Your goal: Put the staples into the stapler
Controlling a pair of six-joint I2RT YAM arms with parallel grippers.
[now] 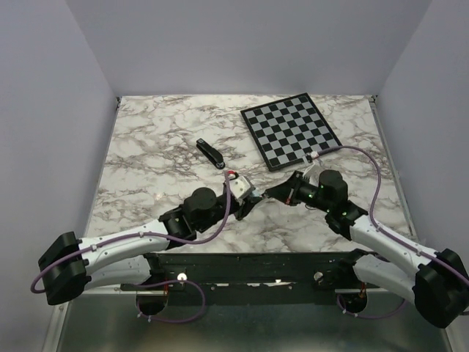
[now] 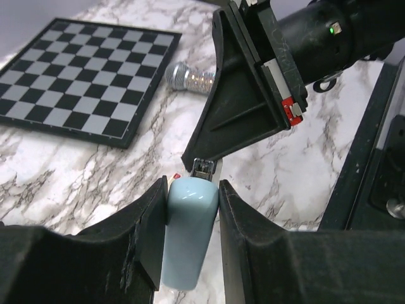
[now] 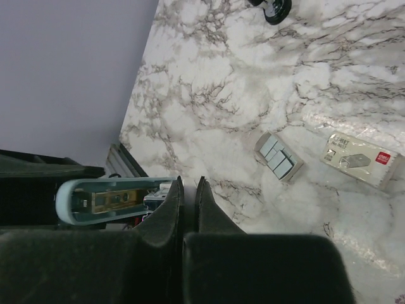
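A pale blue stapler (image 2: 186,234) is clamped between my left gripper's (image 2: 193,190) fingers, held above the table near its front middle. In the right wrist view the stapler (image 3: 101,199) shows an open blue shell with a brass channel inside. My right gripper (image 3: 188,183) is shut, and its tips are right at the stapler's metal front end (image 2: 202,168). That end is pinched between its fingers. The staples (image 3: 278,156) are grey strips lying in a small open cream box on the marble, apart from both grippers.
A slim black stapler (image 1: 210,154) lies alone further back on the table. A chessboard (image 1: 291,130) sits at the back right. A cream packet with a red label (image 3: 361,159) lies beside the staple box. A silver-capped tube (image 2: 186,77) rests near the board.
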